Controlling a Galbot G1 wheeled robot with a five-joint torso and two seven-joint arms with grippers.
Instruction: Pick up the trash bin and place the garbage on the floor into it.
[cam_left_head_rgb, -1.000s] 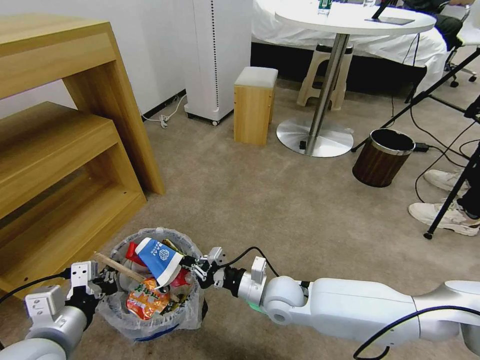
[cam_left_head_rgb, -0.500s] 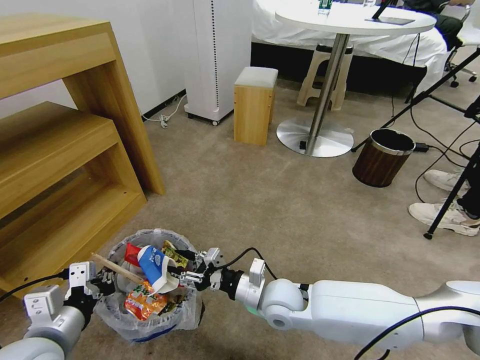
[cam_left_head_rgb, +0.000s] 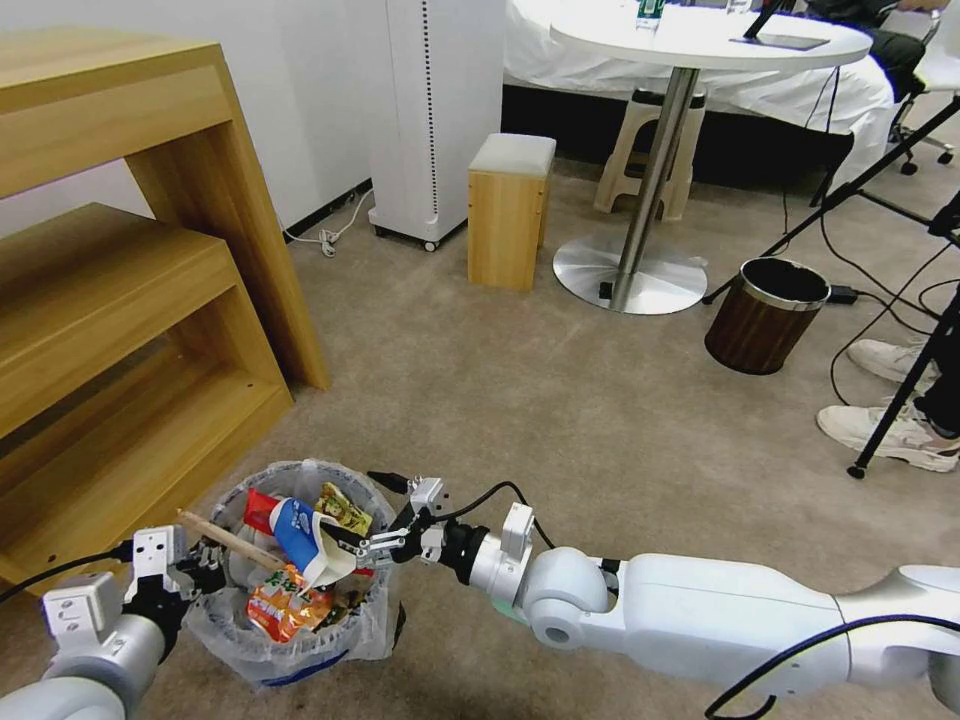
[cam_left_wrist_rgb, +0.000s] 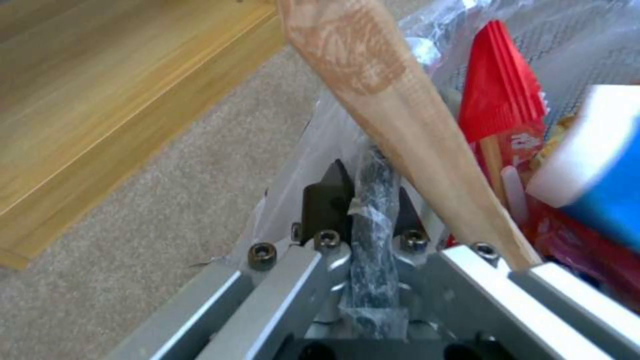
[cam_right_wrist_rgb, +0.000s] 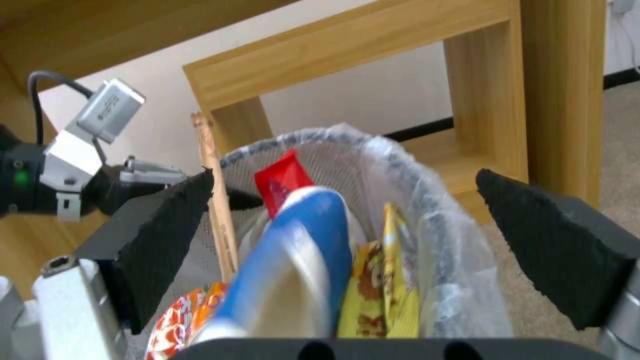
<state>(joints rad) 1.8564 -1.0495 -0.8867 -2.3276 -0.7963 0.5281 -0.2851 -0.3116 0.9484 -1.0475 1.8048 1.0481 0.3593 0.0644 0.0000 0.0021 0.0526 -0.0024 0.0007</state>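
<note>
The right gripper (cam_left_head_rgb: 372, 541), fingers now spread wide, has let go of the paper cup (cam_left_head_rgb: 300, 532), which has settled among wrappers inside the trash bin (cam_left_head_rgb: 240, 640). The left gripper (cam_left_head_rgb: 205, 560) stays clamped on the bin's rim, holding it beside the wooden shelf (cam_left_head_rgb: 120, 330). One more piece of garbage is binned.

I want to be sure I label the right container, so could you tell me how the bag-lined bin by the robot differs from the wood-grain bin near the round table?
The dark round trash bin with a crinkly translucent bag is crammed with litter; the brown wood-grain bin with a metal rim looks dark inside with no liner. The left end effector is clamped on the lined bin's rim; the wood-grain bin stands untouched. Both are round and upright over the beige carpet.
</note>
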